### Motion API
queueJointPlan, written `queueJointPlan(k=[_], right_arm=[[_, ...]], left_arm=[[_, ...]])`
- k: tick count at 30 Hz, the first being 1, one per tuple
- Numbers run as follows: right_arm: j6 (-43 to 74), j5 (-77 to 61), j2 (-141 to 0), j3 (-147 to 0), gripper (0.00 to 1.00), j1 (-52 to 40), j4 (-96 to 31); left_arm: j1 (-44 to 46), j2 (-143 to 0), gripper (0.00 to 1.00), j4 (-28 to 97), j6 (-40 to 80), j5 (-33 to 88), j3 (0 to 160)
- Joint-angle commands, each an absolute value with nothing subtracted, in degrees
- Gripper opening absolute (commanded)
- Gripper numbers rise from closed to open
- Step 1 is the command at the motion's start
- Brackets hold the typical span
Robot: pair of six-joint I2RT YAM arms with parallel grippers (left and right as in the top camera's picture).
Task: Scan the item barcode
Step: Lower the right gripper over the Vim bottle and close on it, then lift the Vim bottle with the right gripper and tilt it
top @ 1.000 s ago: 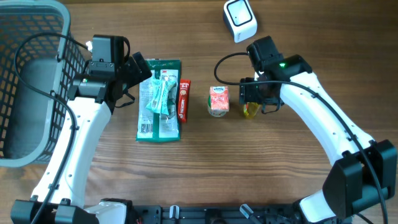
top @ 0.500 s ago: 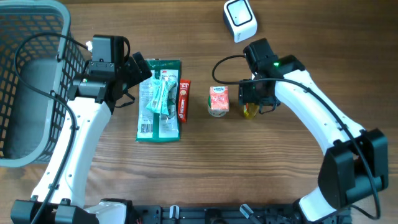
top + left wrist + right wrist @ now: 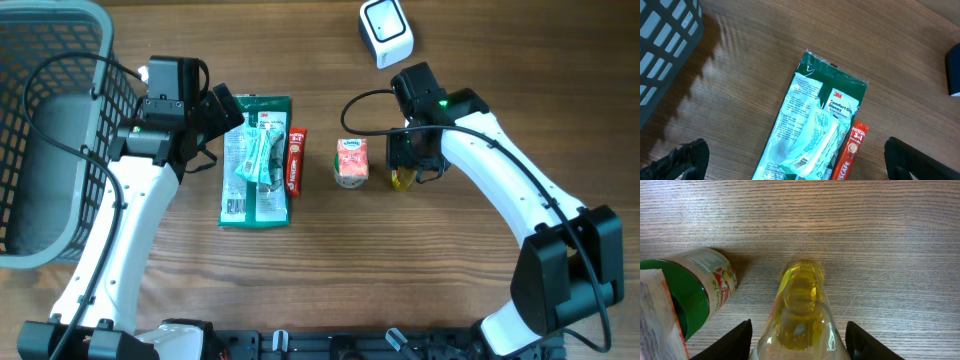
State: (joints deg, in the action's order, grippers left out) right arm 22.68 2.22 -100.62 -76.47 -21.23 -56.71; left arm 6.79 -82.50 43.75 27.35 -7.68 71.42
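A clear bottle of yellow liquid (image 3: 800, 310) stands upright on the wooden table, its top pointing toward the right wrist camera. My right gripper (image 3: 799, 341) straddles it, one finger on each side with narrow gaps left, so it stands open. From overhead only a yellow bit of the bottle (image 3: 402, 179) shows under the right gripper (image 3: 408, 168). The white barcode scanner (image 3: 385, 32) stands at the table's far edge. My left gripper (image 3: 802, 165) hangs wide open and empty above a green glove pack (image 3: 815, 130).
A small jar with a green lid (image 3: 692, 287) sits just left of the bottle; overhead a red and white pack (image 3: 351, 163) shows on top of it. A red coffee sachet (image 3: 296, 161) lies beside the glove pack (image 3: 256, 160). A grey basket (image 3: 50, 130) fills the left edge.
The right gripper's jaws have narrowed around the bottle, and the right arm has shifted slightly left. The left arm has not moved.
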Motion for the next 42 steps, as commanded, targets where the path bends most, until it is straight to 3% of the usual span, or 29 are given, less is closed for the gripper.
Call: queueJointPlan(k=[1, 2, 9, 15, 21, 26, 29, 37, 42], right_arm=[[22.65, 2.98, -101.23, -77.65, 0.58, -21.37, -56.99], [22.65, 2.98, -101.10, -77.82, 0.52, -21.37, -57.04], [22.50, 2.72, -96.55, -78.24, 0.36, -21.37, -57.06], [20.14, -6.00, -86.96, -78.52, 0.33, -18.50, -58.48], [16.49, -33.04, -77.32, -78.52, 0.27, -9.47, -60.12], [13.32, -47.94, -75.96, -78.04, 0.25, -8.08, -60.03], [12.62, -51.75, -75.96, -76.23, 0.20, -8.08, -59.05], [12.10, -64.23, -75.96, -68.77, 0.20, -9.39, -49.45], [11.99, -66.57, -75.96, -67.20, 0.15, -9.43, -49.74]], left_arm=[[6.59, -82.28, 1.00, 43.77, 27.29, -8.03, 72.14], [6.59, -82.28, 1.00, 43.77, 27.29, -8.03, 72.14], [6.59, -82.28, 1.00, 43.77, 27.29, -8.03, 72.14], [6.59, -82.28, 1.00, 43.79, 27.27, -8.03, 72.14], [6.59, -82.28, 1.00, 43.79, 27.29, -8.03, 72.14], [6.59, -82.28, 1.00, 43.79, 27.29, -8.03, 72.14], [6.59, -82.28, 1.00, 43.77, 27.27, -8.03, 72.14], [6.59, -82.28, 1.00, 43.77, 27.29, -8.03, 72.14], [6.59, -82.28, 1.00, 43.77, 27.27, -8.03, 72.14]])
